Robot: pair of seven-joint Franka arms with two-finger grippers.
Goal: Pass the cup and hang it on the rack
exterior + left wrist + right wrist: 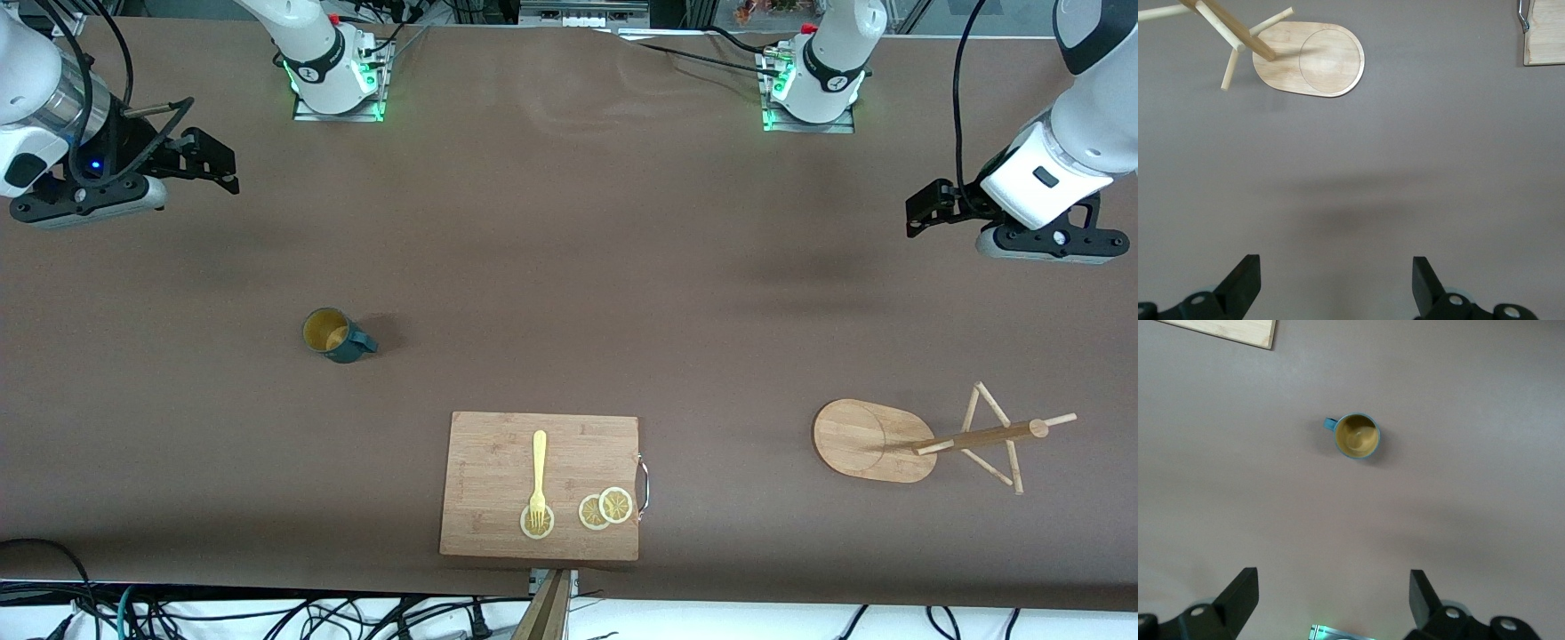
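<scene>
Nearest the front camera's edge of the table lies the wooden cutting board, about midway along that edge, its metal handle on the side toward my left arm's end. On it rest a yellow fork, its tines on one lemon slice, and two more lemon slices overlapping beside it.

Toward my left arm's end, about as close to that edge, the rack stands with its oval base flat on the table — its post and pegs rising from the end of the base nearest that end of the table. Nothing hangs on it.

Farther in, toward my right arm's end, the cup stands upright on bare table, mustard inside showing, handle turned toward the table's middle.

Farthest, up in the air, my two grippers wait. My right gripper hangs over the table near its own end — jaws spread wide, nothing between the fingers. My left gripper hangs over its end, jaws equally wide and empty.
</scene>
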